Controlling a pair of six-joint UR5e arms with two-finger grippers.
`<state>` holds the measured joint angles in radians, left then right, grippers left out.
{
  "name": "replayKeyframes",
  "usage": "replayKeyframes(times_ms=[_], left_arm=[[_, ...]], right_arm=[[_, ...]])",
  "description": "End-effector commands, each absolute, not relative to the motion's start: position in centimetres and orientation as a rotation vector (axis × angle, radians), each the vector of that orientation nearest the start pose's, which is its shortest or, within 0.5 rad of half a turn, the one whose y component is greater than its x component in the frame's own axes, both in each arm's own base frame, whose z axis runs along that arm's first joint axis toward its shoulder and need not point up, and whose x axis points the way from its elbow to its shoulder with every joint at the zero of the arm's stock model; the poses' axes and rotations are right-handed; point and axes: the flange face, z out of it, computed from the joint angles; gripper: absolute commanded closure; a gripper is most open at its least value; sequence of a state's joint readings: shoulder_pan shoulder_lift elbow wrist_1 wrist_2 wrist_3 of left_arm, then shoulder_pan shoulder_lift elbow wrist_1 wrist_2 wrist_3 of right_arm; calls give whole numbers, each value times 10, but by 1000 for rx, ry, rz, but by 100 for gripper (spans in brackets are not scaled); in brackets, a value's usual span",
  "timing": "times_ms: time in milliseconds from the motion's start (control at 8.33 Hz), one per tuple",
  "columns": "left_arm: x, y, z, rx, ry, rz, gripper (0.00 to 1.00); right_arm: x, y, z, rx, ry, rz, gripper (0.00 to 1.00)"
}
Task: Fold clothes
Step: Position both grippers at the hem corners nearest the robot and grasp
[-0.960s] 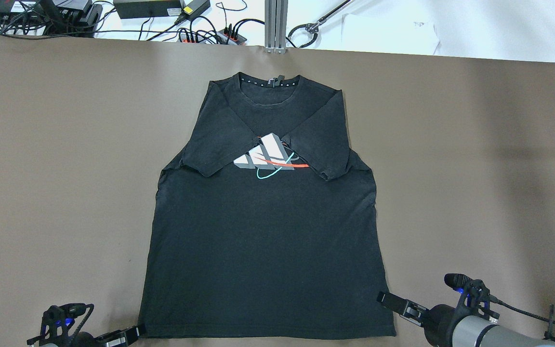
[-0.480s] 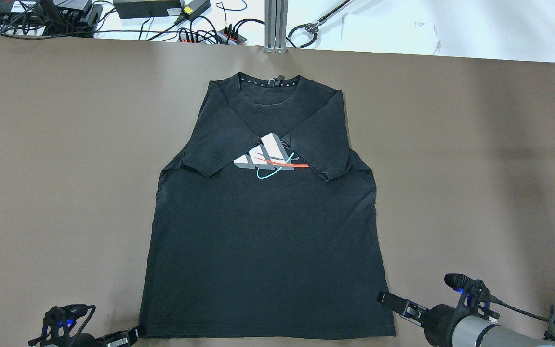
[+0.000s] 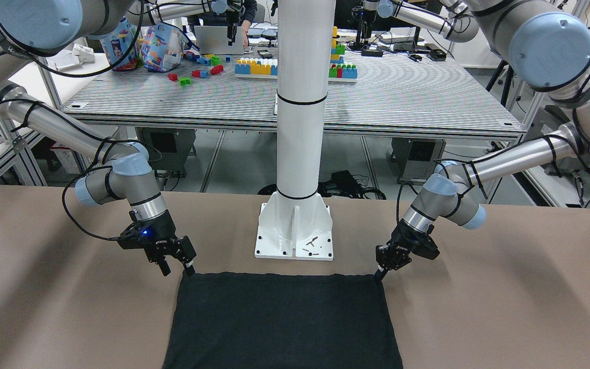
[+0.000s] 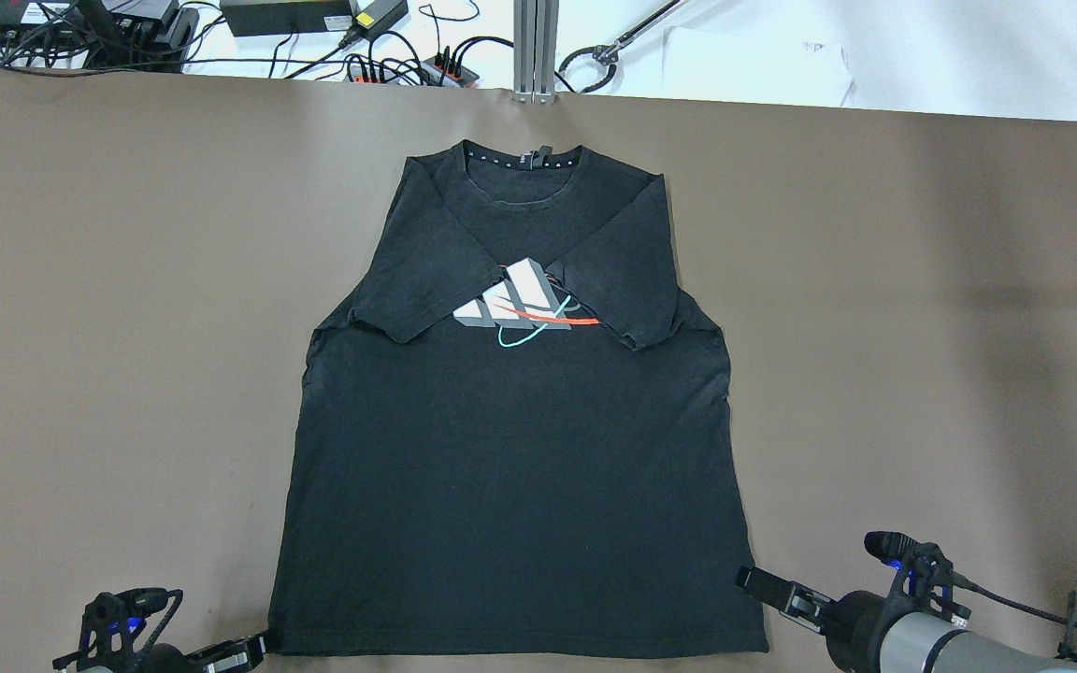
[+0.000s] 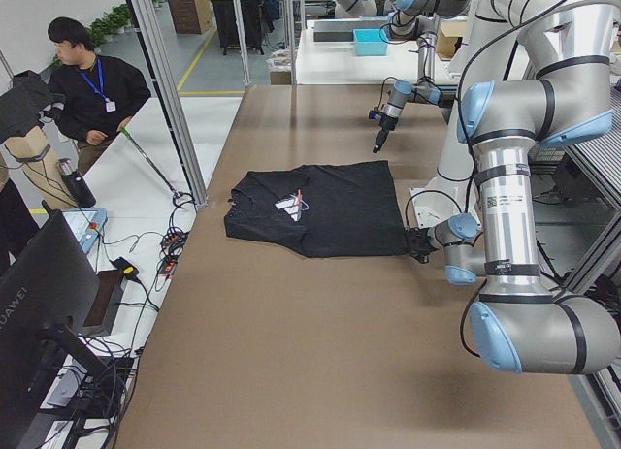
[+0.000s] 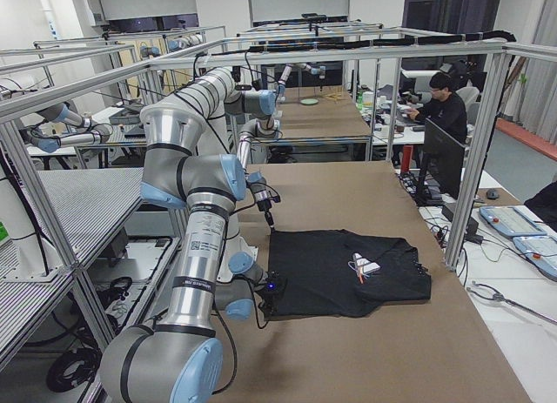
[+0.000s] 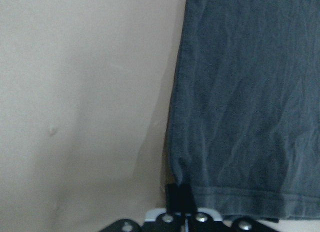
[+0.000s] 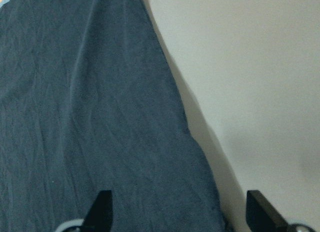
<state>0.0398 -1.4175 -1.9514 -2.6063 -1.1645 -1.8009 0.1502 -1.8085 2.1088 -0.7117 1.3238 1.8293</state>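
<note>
The clothes [image 4: 515, 449] are one black T-shirt with a white, red and teal chest print. It lies flat on the brown table [image 4: 922, 327], collar far from me, and both sleeves are folded in over the chest. My left gripper [image 3: 380, 275] rests at the hem's left corner. In the left wrist view its fingers [image 7: 180, 197] are shut together on that corner of the shirt [image 7: 240, 117]. My right gripper [image 3: 177, 267] stands open at the hem's right corner, and its fingers [image 8: 102, 209] straddle the shirt edge [image 8: 100, 117].
The white pillar's base [image 3: 295, 233] stands just behind the hem, between both arms. Cables and power bricks [image 4: 314, 28] lie past the table's far edge. A person [image 5: 92, 80] sits beyond that edge, next to a monitor [image 5: 39, 323].
</note>
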Motion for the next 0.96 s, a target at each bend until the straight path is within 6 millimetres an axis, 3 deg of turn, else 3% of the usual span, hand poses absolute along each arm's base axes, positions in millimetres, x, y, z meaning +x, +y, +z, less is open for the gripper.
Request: replayKeyframes(times_ms=[0, 120, 360, 600, 840], left_arm=[[442, -155, 426, 179, 1288, -418, 100], [442, -155, 426, 181, 1289, -419, 100], [442, -155, 426, 181, 1289, -419, 100], [441, -155, 428, 180, 1286, -418, 100], [442, -155, 429, 180, 1284, -418, 100]], right_arm=[[-376, -206, 451, 161, -1080, 476, 7], [-387, -195, 460, 193, -1065, 473, 13], [-409, -177, 450, 221, -1089, 465, 33], [-414, -176, 447, 223, -1089, 463, 41], [-419, -169, 443, 218, -1093, 452, 43]])
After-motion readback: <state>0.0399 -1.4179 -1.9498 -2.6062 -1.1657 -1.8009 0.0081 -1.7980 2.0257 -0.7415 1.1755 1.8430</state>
